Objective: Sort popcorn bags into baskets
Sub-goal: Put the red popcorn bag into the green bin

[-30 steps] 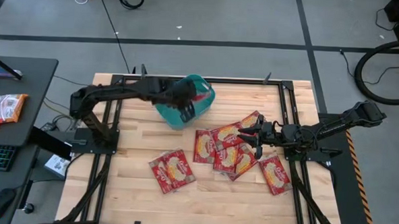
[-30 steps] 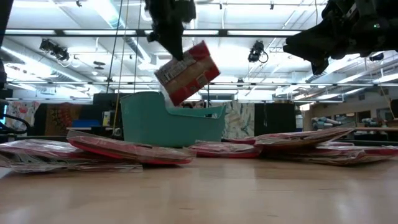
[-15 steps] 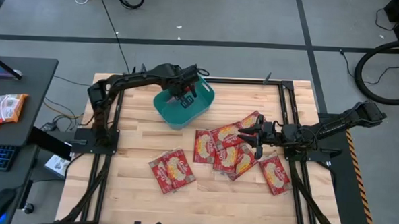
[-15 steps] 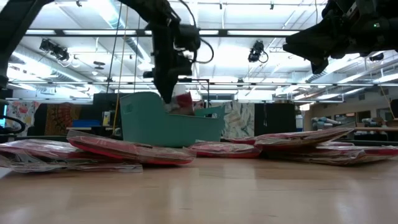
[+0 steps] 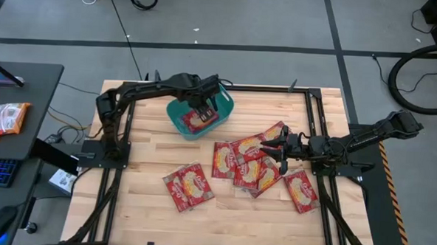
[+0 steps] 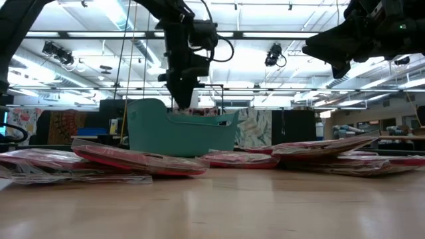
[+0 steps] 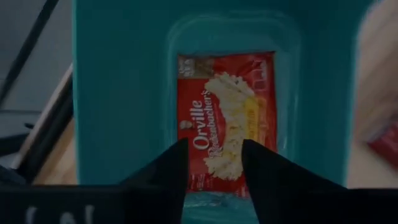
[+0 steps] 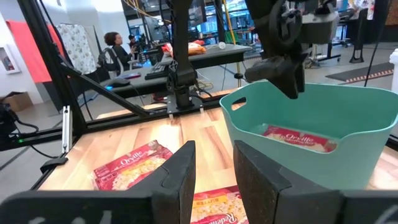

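Observation:
The teal tub (image 5: 200, 111) stands at the table's far middle. One red popcorn bag (image 7: 227, 118) lies flat on its floor, picture up; it also shows in the high view (image 5: 198, 119) and the right wrist view (image 8: 298, 138). My left gripper (image 7: 214, 149) hangs open just above the tub (image 6: 180, 99), fingers pointing down over the bag and clear of it. My right gripper (image 5: 267, 148) is open and empty, hovering over the pile of popcorn bags (image 5: 246, 164) at the table's right. Its own view (image 8: 214, 155) looks past its fingers at the tub (image 8: 323, 124).
Two more bags (image 5: 188, 186) lie near the table's front middle and one (image 5: 302, 190) lies at the right. Paler orange-and-white packets (image 5: 4, 119) lie on the side desk at the left. Dark frame rails (image 5: 125, 144) run along the table's sides. A person (image 8: 112, 53) sits in the room beyond.
My left gripper has carried a tilted popcorn bag down from high above the tub to the tub's mouth and let it go. The bag has dropped and now lies flat on the tub's floor. My right gripper has kept still.

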Controlling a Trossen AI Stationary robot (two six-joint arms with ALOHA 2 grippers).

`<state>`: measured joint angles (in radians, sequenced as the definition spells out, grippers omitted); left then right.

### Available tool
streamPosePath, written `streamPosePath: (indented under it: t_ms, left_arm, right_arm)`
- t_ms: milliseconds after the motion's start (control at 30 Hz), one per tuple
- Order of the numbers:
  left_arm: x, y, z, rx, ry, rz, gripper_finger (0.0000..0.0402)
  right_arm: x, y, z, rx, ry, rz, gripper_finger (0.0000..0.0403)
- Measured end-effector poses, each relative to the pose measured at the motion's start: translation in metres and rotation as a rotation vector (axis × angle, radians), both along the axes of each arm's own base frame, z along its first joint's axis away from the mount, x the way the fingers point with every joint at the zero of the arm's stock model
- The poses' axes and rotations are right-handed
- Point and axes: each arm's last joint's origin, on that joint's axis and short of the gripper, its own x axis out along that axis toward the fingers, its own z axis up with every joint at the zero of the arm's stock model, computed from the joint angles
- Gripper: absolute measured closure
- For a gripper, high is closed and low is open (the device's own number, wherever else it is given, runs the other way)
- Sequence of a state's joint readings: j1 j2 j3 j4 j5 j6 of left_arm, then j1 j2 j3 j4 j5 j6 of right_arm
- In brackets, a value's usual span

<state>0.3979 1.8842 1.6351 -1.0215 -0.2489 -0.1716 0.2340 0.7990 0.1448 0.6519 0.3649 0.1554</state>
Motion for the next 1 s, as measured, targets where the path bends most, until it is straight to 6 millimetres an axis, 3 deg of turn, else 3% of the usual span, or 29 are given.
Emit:
streamPosePath:
  t_ms: [200, 367, 700, 1000]
  left_arm:
    - [0.005, -0.031, 0.031, 0.112, -0.044, -0.197, 0.0233]
    - [0.01, -0.08, 0.05, 0.168, -0.075, -0.438, 0.0233]
    - [0.017, -0.191, 0.036, 0.164, 0.011, -0.954, 0.0233]
    - [0.018, -0.255, 0.015, 0.103, 0.014, -1.029, 0.0233]
  right_arm:
    - [0.0, 0.0, 0.0, -0.001, 0.003, 0.0, 0.0289]
    - [0.0, 0.0, -0.002, -0.007, 0.024, 0.0, 0.0289]
    - [0.0, 0.0, -0.003, -0.009, 0.032, -0.004, 0.0289]
    - [0.0, 0.0, -0.004, -0.008, 0.034, -0.008, 0.0289]
